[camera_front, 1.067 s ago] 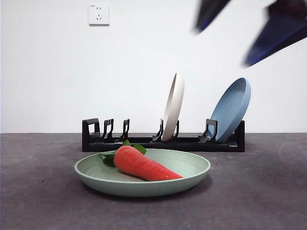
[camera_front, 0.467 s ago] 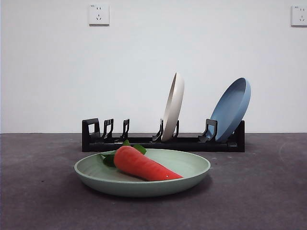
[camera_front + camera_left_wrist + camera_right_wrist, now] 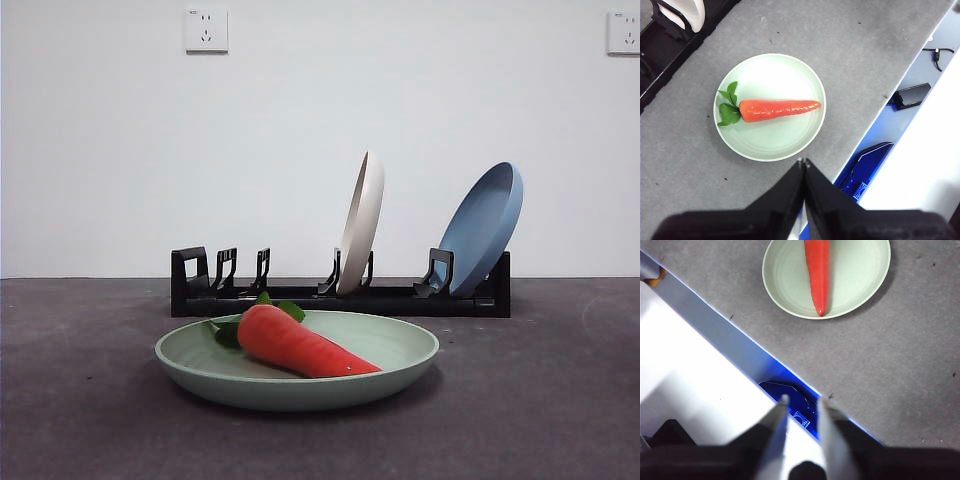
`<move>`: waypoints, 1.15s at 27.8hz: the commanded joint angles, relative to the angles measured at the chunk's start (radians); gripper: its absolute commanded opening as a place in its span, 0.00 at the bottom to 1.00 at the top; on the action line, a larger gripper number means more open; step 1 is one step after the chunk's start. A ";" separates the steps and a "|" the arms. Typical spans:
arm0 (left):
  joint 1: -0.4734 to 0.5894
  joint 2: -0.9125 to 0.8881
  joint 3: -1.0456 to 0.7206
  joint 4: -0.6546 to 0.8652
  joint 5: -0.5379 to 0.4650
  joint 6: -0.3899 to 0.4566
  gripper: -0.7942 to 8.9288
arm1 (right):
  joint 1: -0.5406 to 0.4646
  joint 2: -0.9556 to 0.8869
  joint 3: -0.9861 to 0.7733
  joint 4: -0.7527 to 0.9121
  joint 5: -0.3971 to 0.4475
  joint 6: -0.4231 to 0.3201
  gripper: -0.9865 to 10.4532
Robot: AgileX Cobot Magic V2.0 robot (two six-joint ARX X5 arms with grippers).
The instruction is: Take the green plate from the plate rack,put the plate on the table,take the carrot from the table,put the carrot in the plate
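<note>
Our left gripper hung w/ jaws pressed together, holding nothing, above the table edge just beside the green plate. Our right gripper had jaws slightly parted, empty, over the table's edge and apart from the plate. Neither gripper showed in the front view; only the wrist views gave them.

We counted 1 carrot, lying inside the green plate, leaves toward the plate rack. The front view showed the plate flat on the table in front of the rack. 3 plates total: green, 1 cream plate and 1 blue plate, both leaning in the rack. 2 wall sockets sat on the wall behind; only the front view showed them.
</note>
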 commanded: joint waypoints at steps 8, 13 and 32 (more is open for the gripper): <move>-0.002 -0.002 -0.003 0.019 -0.006 0.003 0.08 | 0.002 -0.001 -0.004 0.003 0.002 0.006 0.09; -0.002 -0.002 -0.003 0.023 -0.006 0.003 0.08 | 0.002 -0.001 -0.004 0.003 0.002 0.006 0.09; 0.559 -0.147 -0.006 0.655 0.286 0.275 0.08 | 0.002 -0.001 -0.004 0.000 0.002 0.006 0.09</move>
